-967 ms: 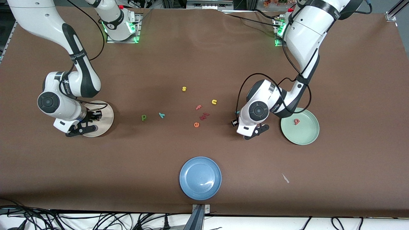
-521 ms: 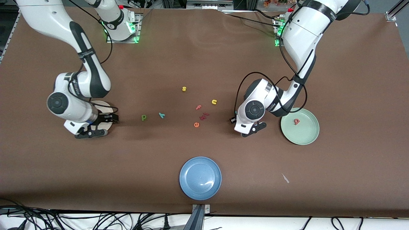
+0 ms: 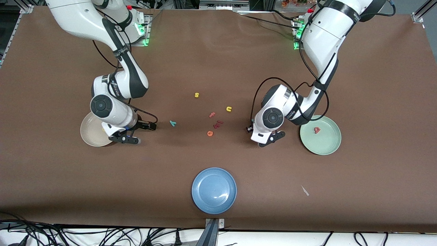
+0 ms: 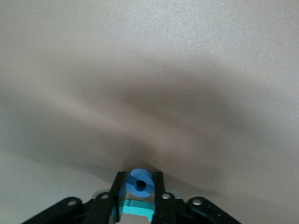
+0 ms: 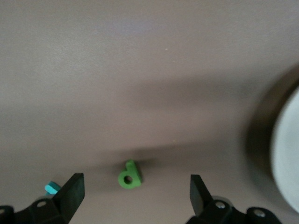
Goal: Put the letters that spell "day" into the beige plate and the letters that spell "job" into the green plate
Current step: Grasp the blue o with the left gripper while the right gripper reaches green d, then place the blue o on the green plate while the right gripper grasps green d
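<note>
Blue plate (image 3: 214, 190) nearest front camera. Farther than it: orange e (image 3: 210, 133), f (image 3: 212, 114), yellow u (image 3: 228, 109), s (image 3: 196, 95).

Wide brown desk (image 3: 218, 61), matte, faintly creased near the top edge. Green glow from lights (image 3: 145, 34) at two mounting plates along that edge. Tangled black cables (image 3: 85, 235) on a pale floor strip (image 3: 273, 239) nearest the camera. Metal framing (image 3: 222, 4) and dark gear (image 3: 259, 4) past the desk's top edge.

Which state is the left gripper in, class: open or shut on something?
Shut on the blue "o": the left wrist view shows the left gripper with both fingers pressed against the ring's sides.
</note>
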